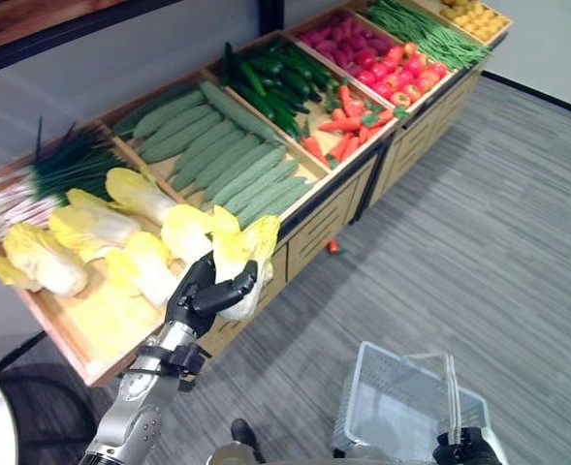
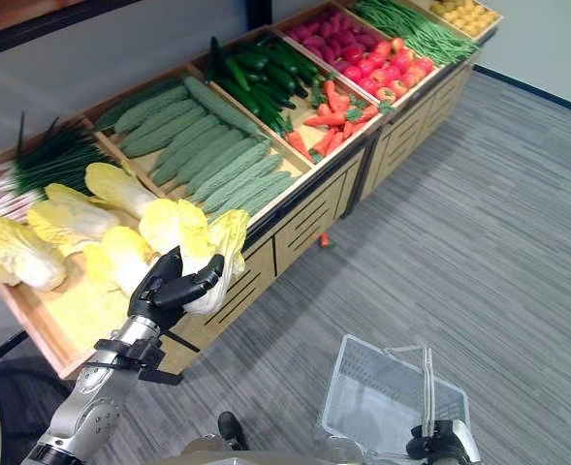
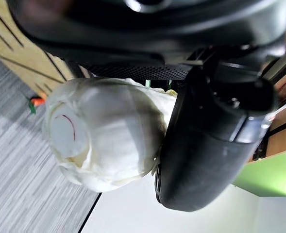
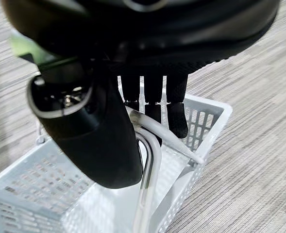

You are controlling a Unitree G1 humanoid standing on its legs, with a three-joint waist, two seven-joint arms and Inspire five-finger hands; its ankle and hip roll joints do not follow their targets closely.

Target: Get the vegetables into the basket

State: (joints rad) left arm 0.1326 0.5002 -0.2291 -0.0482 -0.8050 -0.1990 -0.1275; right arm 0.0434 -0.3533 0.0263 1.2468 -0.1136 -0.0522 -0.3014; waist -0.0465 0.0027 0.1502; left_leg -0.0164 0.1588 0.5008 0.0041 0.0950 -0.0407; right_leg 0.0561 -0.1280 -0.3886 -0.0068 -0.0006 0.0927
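Observation:
My left hand [image 1: 206, 294] is shut on a napa cabbage [image 1: 246, 254] with yellow leaves and a white base [image 3: 104, 141], held just past the front edge of the wooden stand's cabbage bin [image 1: 91, 329]. More cabbages [image 1: 91, 228] lie in that bin. My right hand [image 2: 438, 444] is shut on the metal handles [image 4: 147, 145] of a white mesh basket [image 1: 401, 402], which hangs low over the carpet at the lower right.
The long wooden stand [image 1: 343, 203] runs from left to upper right with bins of green onions [image 1: 67, 160], cucumbers [image 1: 222, 155], carrots [image 1: 348, 121], round red fruit [image 1: 401, 63] and green beans [image 1: 426, 29]. A carrot [image 1: 333, 247] lies on the grey carpet [image 1: 498, 232] by the stand.

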